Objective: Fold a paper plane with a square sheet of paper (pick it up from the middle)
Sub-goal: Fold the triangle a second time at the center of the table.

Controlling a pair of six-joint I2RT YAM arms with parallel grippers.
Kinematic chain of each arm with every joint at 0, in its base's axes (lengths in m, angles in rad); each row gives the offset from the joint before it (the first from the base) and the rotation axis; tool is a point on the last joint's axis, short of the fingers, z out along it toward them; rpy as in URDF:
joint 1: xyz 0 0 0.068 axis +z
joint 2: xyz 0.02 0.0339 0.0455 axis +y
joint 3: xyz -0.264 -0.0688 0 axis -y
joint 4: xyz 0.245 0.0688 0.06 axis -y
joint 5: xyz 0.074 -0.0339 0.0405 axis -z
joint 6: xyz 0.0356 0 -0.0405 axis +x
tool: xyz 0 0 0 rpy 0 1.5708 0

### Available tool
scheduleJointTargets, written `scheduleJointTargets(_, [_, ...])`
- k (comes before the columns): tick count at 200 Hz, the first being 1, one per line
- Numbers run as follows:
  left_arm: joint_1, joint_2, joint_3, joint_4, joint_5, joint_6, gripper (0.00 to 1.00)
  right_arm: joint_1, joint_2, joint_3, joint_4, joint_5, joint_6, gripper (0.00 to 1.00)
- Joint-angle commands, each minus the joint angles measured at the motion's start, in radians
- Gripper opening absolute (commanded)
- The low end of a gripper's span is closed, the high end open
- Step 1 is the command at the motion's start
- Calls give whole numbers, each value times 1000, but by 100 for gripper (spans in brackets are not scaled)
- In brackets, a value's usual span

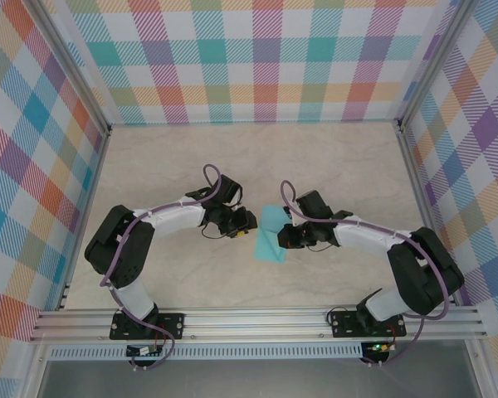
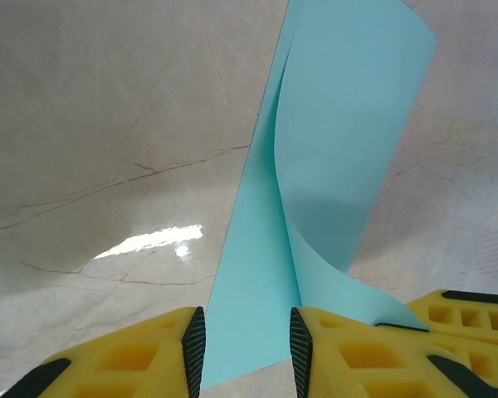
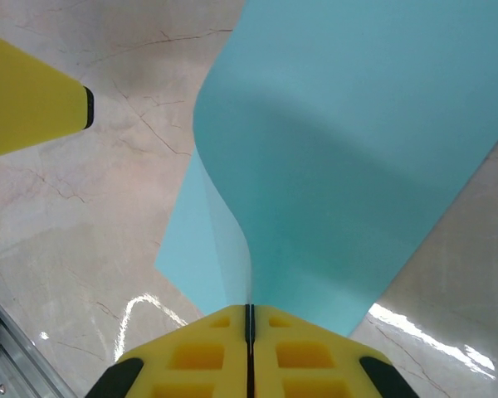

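right claw (image 3: 249,308) pinched shut on paper (image 3: 357,166), holds it curled above bench (image 1: 257,157) mid-front, so left claw (image 2: 245,344), jaws apart astride its lower edge, can likely pinch for folding.

Your left arm (image 1: 162,220), white with black joints, folds its elbow outward and reaches to the right. Your right arm (image 1: 373,236) mirrors it, reaching left, so the two wrists nearly meet. Your left tool (image 2: 246,348), with yellow fingers and black ribbed pads, stands with its jaws apart and a clear gap between them. Your right tool (image 3: 250,319) has its yellow fingers pressed flat together, pinching the thin light turquoise sheet of paper (image 3: 357,149).
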Motion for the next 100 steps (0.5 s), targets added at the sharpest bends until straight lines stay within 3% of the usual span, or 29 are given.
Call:
scheduleJointTargets(1, [-3, -2, 2, -1, 32, 21, 35, -18, 20, 40, -42, -24, -27, 8])
scheduleJointTargets(100, [-25, 30, 44, -2, 76, 40, 34, -33, 77, 86, -94, 14, -62, 12])
